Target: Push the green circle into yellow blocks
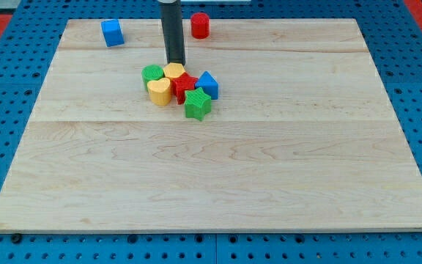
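The green circle (152,74) sits at the left of a tight cluster near the board's upper middle. It touches a yellow heart-like block (160,92) below it and a yellow block (174,70) to its right. My tip (176,62) comes down from the view's top and ends just behind the upper yellow block, to the upper right of the green circle.
In the same cluster are a red star-like block (184,84), a blue block (207,83) and a green star-like block (197,104). A blue cube (112,32) stands at the upper left and a red cylinder (200,25) at the top middle. The wooden board (218,169) lies on a blue pegboard.
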`<state>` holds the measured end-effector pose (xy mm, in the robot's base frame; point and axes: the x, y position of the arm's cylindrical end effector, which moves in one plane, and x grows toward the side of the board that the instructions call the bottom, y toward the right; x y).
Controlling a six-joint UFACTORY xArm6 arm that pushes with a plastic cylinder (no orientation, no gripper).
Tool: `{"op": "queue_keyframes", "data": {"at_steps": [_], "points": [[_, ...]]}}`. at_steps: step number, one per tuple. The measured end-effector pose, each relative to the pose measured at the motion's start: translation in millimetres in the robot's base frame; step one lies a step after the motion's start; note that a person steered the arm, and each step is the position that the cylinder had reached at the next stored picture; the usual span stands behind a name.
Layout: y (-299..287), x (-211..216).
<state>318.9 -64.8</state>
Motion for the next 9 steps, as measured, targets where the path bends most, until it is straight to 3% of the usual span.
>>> {"op": "queue_keyframes", "data": {"at_steps": [3,9], "points": [[-82.7,9.0],[-61.7,20.3]]}}
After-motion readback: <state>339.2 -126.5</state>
